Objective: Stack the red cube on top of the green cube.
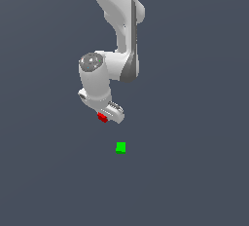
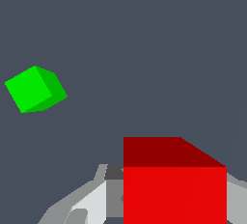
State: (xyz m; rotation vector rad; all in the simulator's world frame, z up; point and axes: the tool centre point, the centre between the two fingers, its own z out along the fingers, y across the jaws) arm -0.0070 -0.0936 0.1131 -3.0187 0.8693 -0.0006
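Note:
In the exterior view my white gripper [image 1: 104, 117] holds the tiny red cube [image 1: 102, 118] at its tip, shut on it. The green cube [image 1: 121, 147] lies alone on the dark floor, below the gripper in the picture and slightly toward the exterior view's right, apart from the red one. In the wrist view the red cube [image 2: 174, 189] looms large between the grey fingers [image 2: 89, 201], much bigger than the green cube [image 2: 34, 89] farther off on the floor. That size difference shows the red cube is raised off the floor.
A plain dark grey floor [image 1: 194, 181] fills both views. The white arm [image 1: 119, 30] comes down from the top of the exterior view. No other objects show.

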